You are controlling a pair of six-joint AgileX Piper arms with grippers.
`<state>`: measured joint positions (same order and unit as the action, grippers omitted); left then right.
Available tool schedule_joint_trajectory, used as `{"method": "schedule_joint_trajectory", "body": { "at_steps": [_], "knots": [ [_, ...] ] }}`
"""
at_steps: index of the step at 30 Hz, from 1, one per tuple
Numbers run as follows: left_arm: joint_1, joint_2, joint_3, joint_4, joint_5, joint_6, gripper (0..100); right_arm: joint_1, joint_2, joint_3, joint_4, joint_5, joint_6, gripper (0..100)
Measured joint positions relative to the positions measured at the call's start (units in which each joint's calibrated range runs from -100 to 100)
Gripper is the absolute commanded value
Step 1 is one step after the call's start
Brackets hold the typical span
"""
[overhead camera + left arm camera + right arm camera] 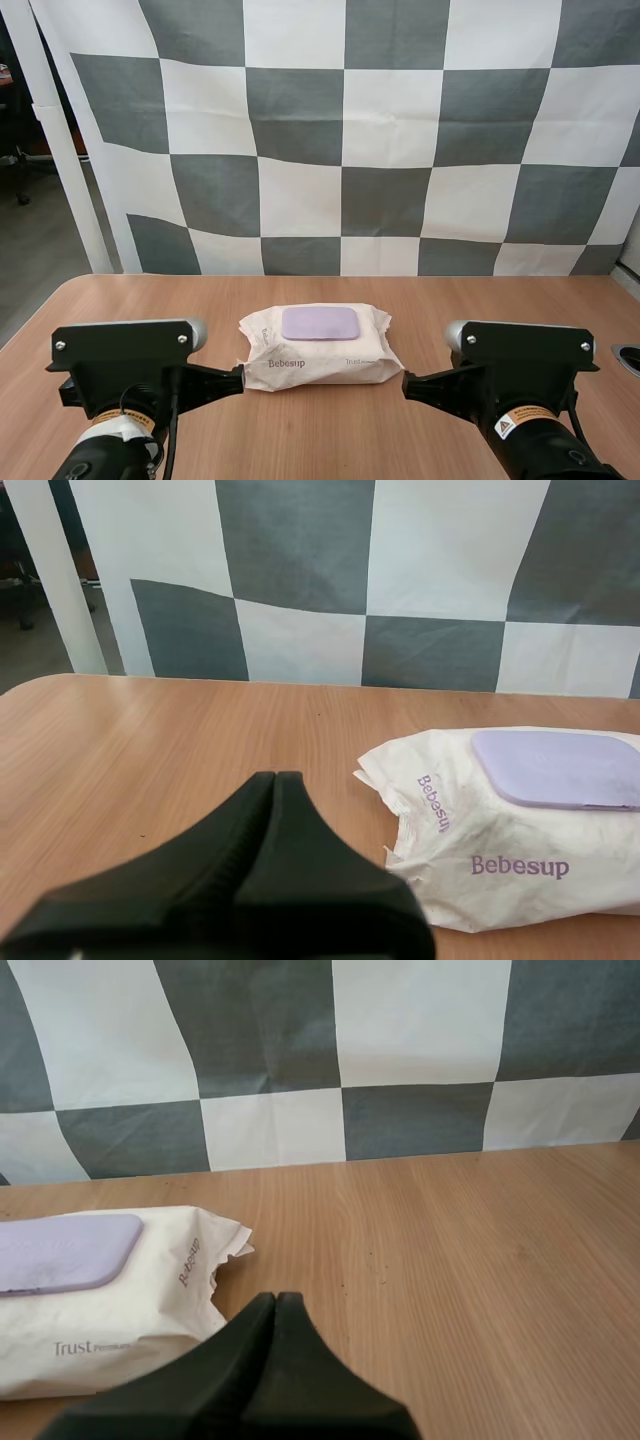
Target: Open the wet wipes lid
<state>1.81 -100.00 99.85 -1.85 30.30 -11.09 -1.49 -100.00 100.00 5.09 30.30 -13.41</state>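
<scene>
- Nearest the camera, the left tool (240, 378) is closed on nothing. In the left wrist view its two black fingers lie together as one dark wedge, pointing at the bench just beside the pack's left end.
- The right tool (405, 385) is likewise closed and empty. Its tip is well above the bench, close by the pack's right end, and does not touch the bench.
- A warning sticker (525, 420) with a yellow triangle sits on the right arm; its print is too small to read.
- Between the two tools, the pack of wet wipes (320, 360) lies flat in the middle of the bench (330, 440), with its crimped ends towards the tools.
- On the pack's near face "Bebesup" reads in purple, and the same word runs along the left end flap. Towards the right end the word "Trust" is legible in grey, followed by smaller print that cannot be made out.
- On top of the pack, the lilac lid (320, 323) lies flat and closed, with no edge raised.
- By my judgement the task is at its very start: nothing holds the pack or the lid. What is left is to steady the pack, catch the lid's lip and swing it up.
</scene>
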Motion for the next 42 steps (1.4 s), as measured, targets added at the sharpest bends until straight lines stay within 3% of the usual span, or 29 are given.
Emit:
{"method": "schedule_joint_trajectory", "body": {
  "at_steps": [4, 8, 13, 22, 30, 37, 42],
  "knots": [
    [0.0, 0.0, -2.4, 0.5, 1.7, 0.0, 0, 0.0, 0.0, 0.0, -0.2, -3.4, 0.0, 0],
    [0.0, 0.0, -11.0, 1.2, 3.0, 0.0, 0, 0.0, 0.0, 0.0, -3.9, -20.1, 0.0, 0],
    [0.0, 0.0, -17.4, 3.4, 3.0, 0.0, 0, 0.0, 0.0, -0.4, -3.9, -24.2, 0.0, 0],
    [0.0, 0.0, -23.9, 3.4, 8.2, 0.0, 0, 0.0, 0.0, -12.6, -3.9, -8.8, 0.0, 0],
    [0.0, 0.0, -28.4, 3.1, 23.4, 0.0, 0, 0.0, 0.0, -23.9, -3.0, 13.0, 0.0, 0],
    [0.0, 0.5, -29.2, 0.0, 28.7, 3.9, 0, 0.0, 0.0, -24.6, -3.2, 14.1, -0.6, 0],
    [0.0, 7.6, -29.2, -5.2, 33.1, 11.0, 0, 0.0, 2.3, -24.6, -1.5, 16.3, -6.9, 0]
  ]
}}
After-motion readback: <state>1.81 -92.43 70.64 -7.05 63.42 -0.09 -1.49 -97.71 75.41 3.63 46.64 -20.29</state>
